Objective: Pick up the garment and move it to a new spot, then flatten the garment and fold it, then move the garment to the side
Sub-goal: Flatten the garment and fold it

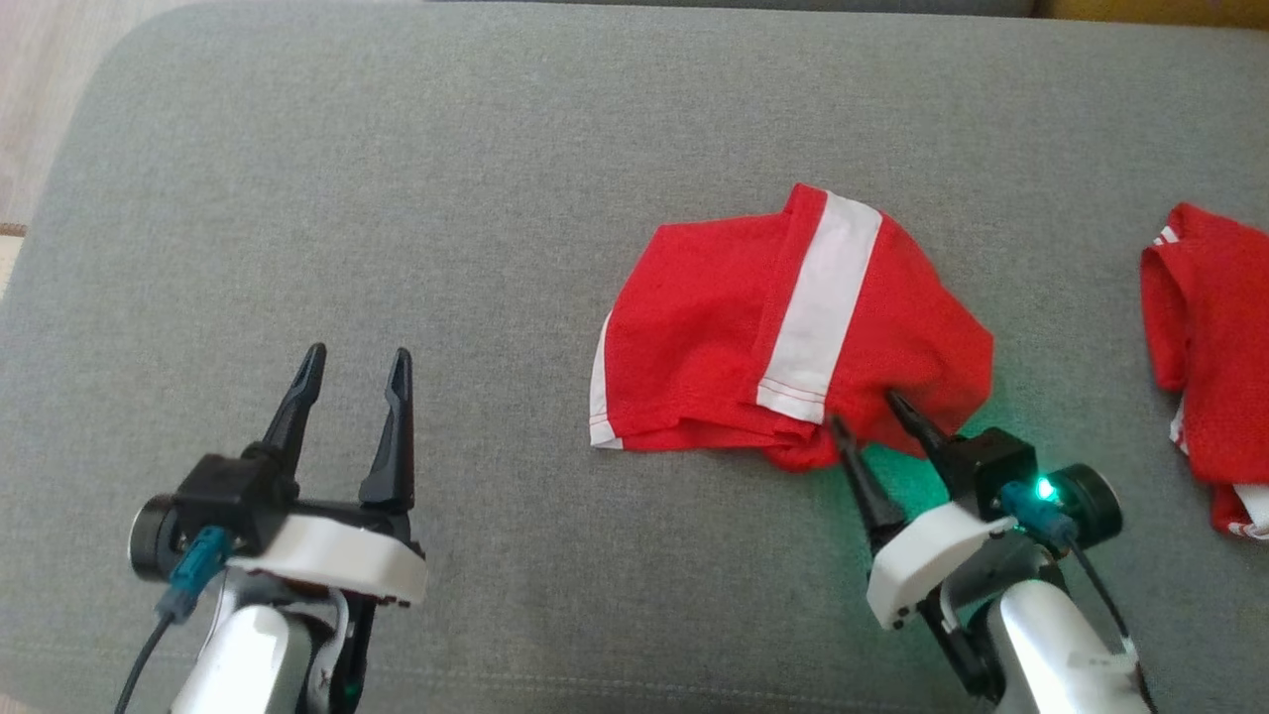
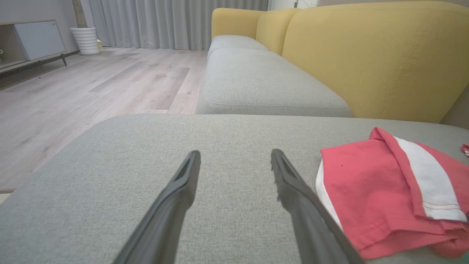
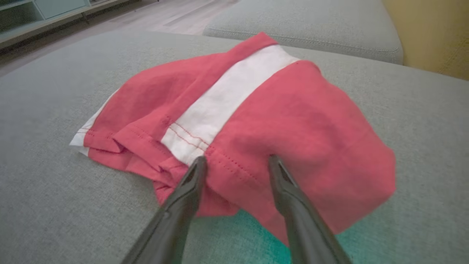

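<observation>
The garment (image 1: 714, 317) is a crumpled red piece with a white stripe, lying on the grey cushion right of centre. My right gripper (image 1: 861, 409) is at its near edge. In the right wrist view the right gripper (image 3: 236, 159) stands open, its fingers straddling a raised fold of the garment (image 3: 293, 128). My left gripper (image 1: 358, 352) is open over bare cushion well to the left. In the left wrist view the left gripper (image 2: 234, 152) holds nothing and the garment (image 2: 366, 190) lies to its right.
A second red and white garment (image 1: 1205, 327) lies at the cushion's right edge. The grey cushion (image 1: 397, 198) has wide free room on the left. A yellow backrest (image 2: 366, 55) rises behind it, and wooden floor (image 2: 91, 84) lies beyond the cushion's rounded corner.
</observation>
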Controlling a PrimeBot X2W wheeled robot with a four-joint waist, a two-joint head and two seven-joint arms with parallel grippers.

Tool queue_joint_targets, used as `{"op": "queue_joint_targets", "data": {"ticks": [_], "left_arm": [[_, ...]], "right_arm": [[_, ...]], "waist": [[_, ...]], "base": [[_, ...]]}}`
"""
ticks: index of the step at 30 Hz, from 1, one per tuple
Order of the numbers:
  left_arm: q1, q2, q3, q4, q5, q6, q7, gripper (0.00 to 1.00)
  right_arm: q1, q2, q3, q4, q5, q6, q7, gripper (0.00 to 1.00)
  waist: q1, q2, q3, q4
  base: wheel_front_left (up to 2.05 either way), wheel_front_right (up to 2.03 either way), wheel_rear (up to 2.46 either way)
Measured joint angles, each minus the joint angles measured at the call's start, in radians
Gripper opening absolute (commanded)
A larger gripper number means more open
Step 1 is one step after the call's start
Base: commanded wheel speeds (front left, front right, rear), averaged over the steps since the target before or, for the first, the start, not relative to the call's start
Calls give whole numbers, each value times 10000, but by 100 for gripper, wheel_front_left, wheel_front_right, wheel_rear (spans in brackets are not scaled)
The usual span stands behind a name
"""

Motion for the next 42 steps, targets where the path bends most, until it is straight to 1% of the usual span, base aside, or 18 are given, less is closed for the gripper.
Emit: {"op": "queue_joint_targets", "data": {"ticks": [5, 8, 13, 18, 20, 23, 28, 30, 32, 37, 42], "left_arm": [[-53, -33, -4, 125, 8, -10, -109, 100], [-66, -54, -2, 159, 13, -15, -115, 100], [-69, -69, -2, 230, 13, -84, -125, 100], [-58, -63, 25, 232, 13, -73, -198, 100], [-57, -61, 35, 215, 13, -71, -198, 100], [-56, -58, 36, 173, 13, -71, -198, 100], [-50, -50, 40, 163, 12, -54, -199, 100], [-34, -46, 38, 163, 12, -38, -199, 100], [-11, -44, 35, 163, 12, -31, -199, 100], [1, -38, -8, 184, 10, -31, -199, 100], [26, -29, -75, 242, -4, -27, -198, 100]], "right_arm": [[-92, 6, -130, 88, -2, 0, -142, 0], [-203, 15, -119, -153, 159, 0, -144, 0], [-307, 21, -150, -878, 437, 0, -174, 0], [-229, 42, -276, -2138, 646, 0, -176, 0], [-163, 79, -700, -2759, 646, 0, -92, 0], [161, 79, -1616, -3616, 637, 0, 136, 0], [1413, 111, -2915, -4428, 600, 0, 600, 0], [1959, 128, -3139, -4449, 631, 0, 836, 0], [2482, 148, -3122, -4209, 798, 0, 1114, 0], [3482, 184, -2364, -2719, 1361, 0, 1745, 0], [3614, 194, -1845, -1411, 1628, 0, 1724, 0]], "waist": [[0, 0, 30, -77], [-1, 0, -2, -175], [-1, 0, -165, -293], [-1, 0, -367, -463], [-1, 0, -417, -554], [-1, 0, -455, -677], [-1, 0, -489, -810], [-1, 0, -521, -845], [-1, 0, -556, -863], [-1, 0, -695, -865], [-1, 0, -816, -849]], "base": [[0, 0, 0], [0, 0, 0], [0, 0, 0], [0, 0, 0], [0, 0, 0], [0, 0, 0], [0, 0, 0], [0, 0, 0], [0, 0, 0], [0, 0, 0], [0, 0, 0]]}}
